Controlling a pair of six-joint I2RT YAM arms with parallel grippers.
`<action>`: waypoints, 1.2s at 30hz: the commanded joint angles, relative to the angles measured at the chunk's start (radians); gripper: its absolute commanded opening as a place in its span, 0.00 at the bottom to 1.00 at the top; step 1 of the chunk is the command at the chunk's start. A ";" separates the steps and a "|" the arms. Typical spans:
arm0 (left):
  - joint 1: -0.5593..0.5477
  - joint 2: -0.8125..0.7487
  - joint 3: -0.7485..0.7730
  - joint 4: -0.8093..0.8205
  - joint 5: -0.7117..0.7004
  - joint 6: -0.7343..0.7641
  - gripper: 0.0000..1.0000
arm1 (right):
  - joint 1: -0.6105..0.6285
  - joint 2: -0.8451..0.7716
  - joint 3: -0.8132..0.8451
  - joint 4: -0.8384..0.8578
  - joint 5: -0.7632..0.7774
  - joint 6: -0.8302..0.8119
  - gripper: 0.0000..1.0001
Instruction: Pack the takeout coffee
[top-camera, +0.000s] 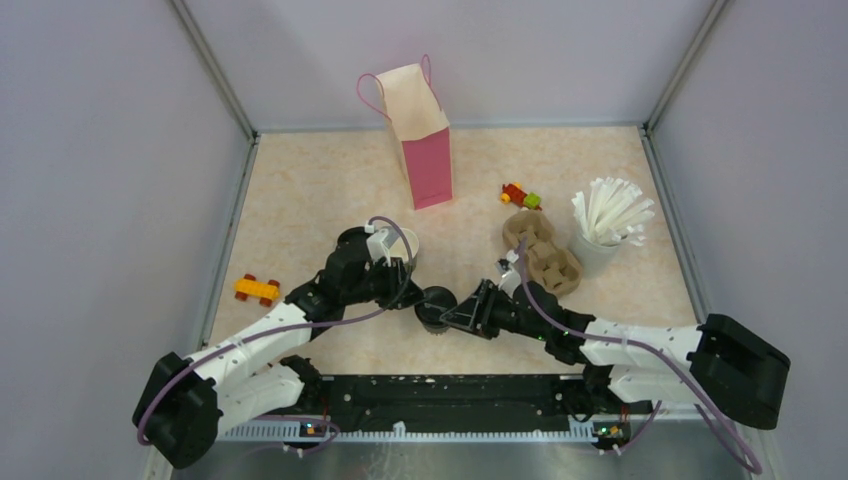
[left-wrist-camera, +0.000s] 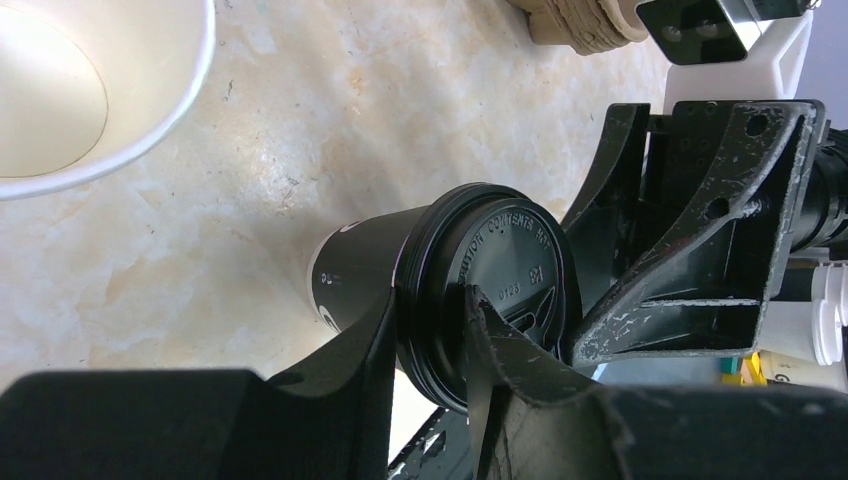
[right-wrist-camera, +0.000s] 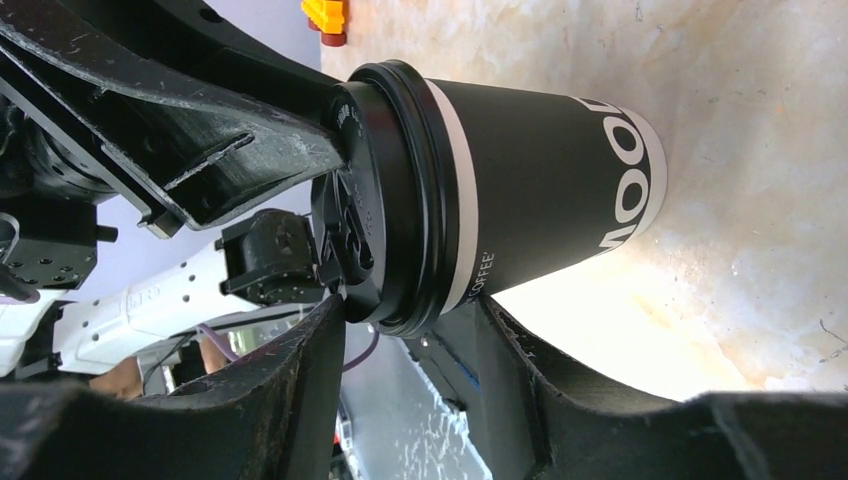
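Observation:
One takeout coffee (top-camera: 437, 304), a black paper cup with a black lid, stands on the table between my two grippers. My left gripper (top-camera: 421, 299) comes in from the left and is shut on the lid's rim (left-wrist-camera: 440, 300). One finger (left-wrist-camera: 350, 350) lies under the rim and the other (left-wrist-camera: 500, 345) on the lid top. My right gripper (top-camera: 457, 313) reaches it from the right. In the right wrist view its jaws (right-wrist-camera: 410, 320) straddle the lid edge of the cup (right-wrist-camera: 540, 180), close to it but still open. No other black lidded cup shows.
An open paper cup (left-wrist-camera: 60, 90), pale inside, stands just beyond the left wrist. A brown pulp carrier (top-camera: 541, 250) and a cup of white straws (top-camera: 605, 225) sit at the right. A pink paper bag (top-camera: 420, 135) stands at the back. Toy blocks (top-camera: 257, 289) lie at the left, more blocks (top-camera: 521, 195) near the carrier.

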 joint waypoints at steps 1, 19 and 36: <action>-0.009 0.037 -0.028 -0.160 -0.059 0.043 0.31 | 0.010 0.032 -0.047 0.067 0.025 0.005 0.45; -0.012 0.048 -0.049 -0.146 -0.067 0.036 0.30 | 0.010 0.183 -0.192 0.155 0.133 0.013 0.32; -0.012 0.008 0.015 -0.048 0.095 -0.005 0.47 | 0.009 -0.277 0.113 -0.489 0.239 -0.193 0.56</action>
